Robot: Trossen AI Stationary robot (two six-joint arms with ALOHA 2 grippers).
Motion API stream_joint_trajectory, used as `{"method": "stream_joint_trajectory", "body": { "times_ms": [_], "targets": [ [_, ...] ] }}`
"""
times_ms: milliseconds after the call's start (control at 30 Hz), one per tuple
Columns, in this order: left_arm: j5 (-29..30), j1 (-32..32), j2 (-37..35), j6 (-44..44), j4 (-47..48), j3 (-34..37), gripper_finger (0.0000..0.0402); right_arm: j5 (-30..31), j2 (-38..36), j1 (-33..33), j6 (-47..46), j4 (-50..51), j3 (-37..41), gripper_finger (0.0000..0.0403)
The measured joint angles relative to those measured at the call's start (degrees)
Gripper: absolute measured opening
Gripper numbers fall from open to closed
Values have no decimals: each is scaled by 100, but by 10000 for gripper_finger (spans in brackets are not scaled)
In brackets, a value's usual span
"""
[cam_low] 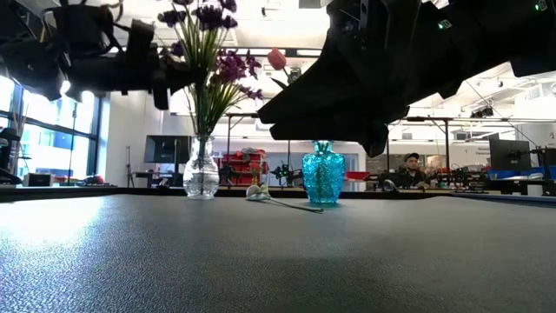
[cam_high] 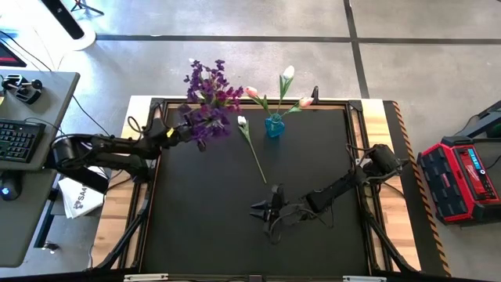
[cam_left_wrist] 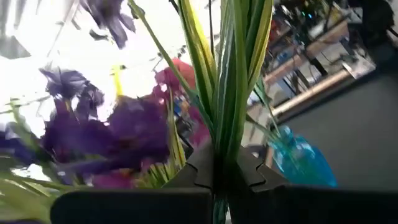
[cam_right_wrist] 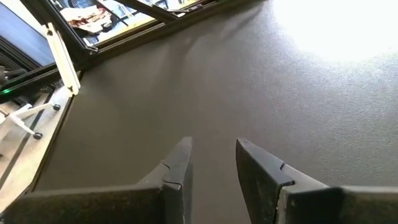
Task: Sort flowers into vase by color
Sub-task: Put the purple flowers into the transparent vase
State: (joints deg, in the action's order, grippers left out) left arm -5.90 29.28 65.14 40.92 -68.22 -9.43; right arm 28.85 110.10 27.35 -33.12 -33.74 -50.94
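Purple flowers (cam_high: 207, 86) stand in a clear glass vase (cam_low: 201, 169) at the table's far left. My left gripper (cam_high: 182, 131) reaches in from the left beside them, shut on a purple sprig (cam_left_wrist: 124, 134). A blue vase (cam_high: 274, 125) holds white and pink tulips (cam_high: 288, 73). One white tulip (cam_high: 252, 149) lies flat on the black mat, its blossom near the blue vase. My right gripper (cam_high: 257, 210) hovers open over the mat's middle, near side, with nothing between its fingers (cam_right_wrist: 180, 168). My left gripper pinches the sprig's bundle of green stems and leaves (cam_left_wrist: 221, 134) between its two fingers, below the blossoms. The fingers come roughly level from the table's left and lie across the stems. The sprig's lower end is in the clear vase.
A raised frame (cam_high: 356, 110) edges the black mat. A red case (cam_high: 462, 176) sits off the table's right side, and a desk with a keyboard (cam_high: 19, 141) stands at the left. A person (cam_low: 410, 169) sits in the room beyond the far edge.
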Motion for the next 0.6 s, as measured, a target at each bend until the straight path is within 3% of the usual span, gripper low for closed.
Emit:
{"method": "stream_joint_trajectory", "body": {
  "times_ms": [267,433,600],
  "targets": [
    [-480,316,0,-74,538,0,0,-18,0,-59,-55,-219,0,92],
    [-470,428,-2,-863,502,-2,0,-169,0,-119,-59,-346,-4,92],
    [269,549,1,-2032,563,-4,1,-296,0,-151,-60,-372,-7,92]
  ]
}}
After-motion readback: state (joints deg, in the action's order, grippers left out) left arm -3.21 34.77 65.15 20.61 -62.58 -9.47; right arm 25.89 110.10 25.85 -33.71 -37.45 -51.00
